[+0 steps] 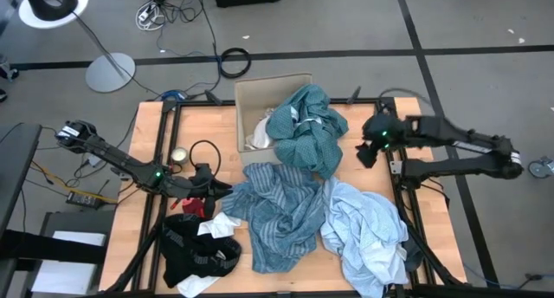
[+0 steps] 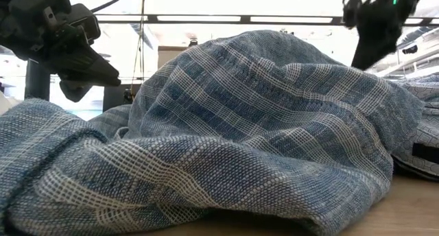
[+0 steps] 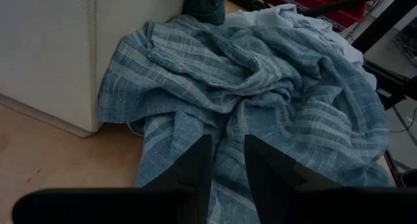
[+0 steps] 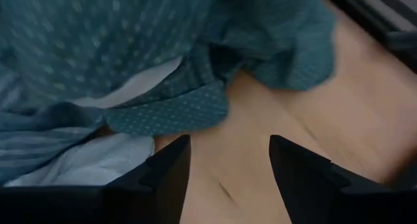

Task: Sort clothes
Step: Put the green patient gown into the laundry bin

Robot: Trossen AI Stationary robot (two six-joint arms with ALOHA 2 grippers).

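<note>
The blue striped shirt (image 1: pixel 277 213) lies crumpled at the table's middle and fills the low view (image 2: pixel 260 126) and the left wrist view (image 3: pixel 260 100). The teal top (image 1: pixel 305 129) hangs over the right wall of the tan cardboard box (image 1: pixel 251 94) and reaches the table. The pale blue shirt (image 1: pixel 363 230) lies at the near right. The black piece (image 1: pixel 197 250) and a white sock (image 1: pixel 222 224) lie at the near left. My left gripper (image 1: pixel 213 188) hovers narrowly open at the striped shirt's left edge (image 3: pixel 228 175). My right gripper (image 1: pixel 367 152) hovers open over bare wood right of the teal top (image 4: pixel 229 165).
The box stands at the table's far middle with a pale cloth (image 1: pixel 258 135) inside. A small round tin (image 1: pixel 179 156) and a black cable loop (image 1: pixel 204 152) lie at the far left. A red bit (image 1: pixel 196 208) shows under my left arm. Bare wood (image 1: pixel 372 181) lies beside my right gripper.
</note>
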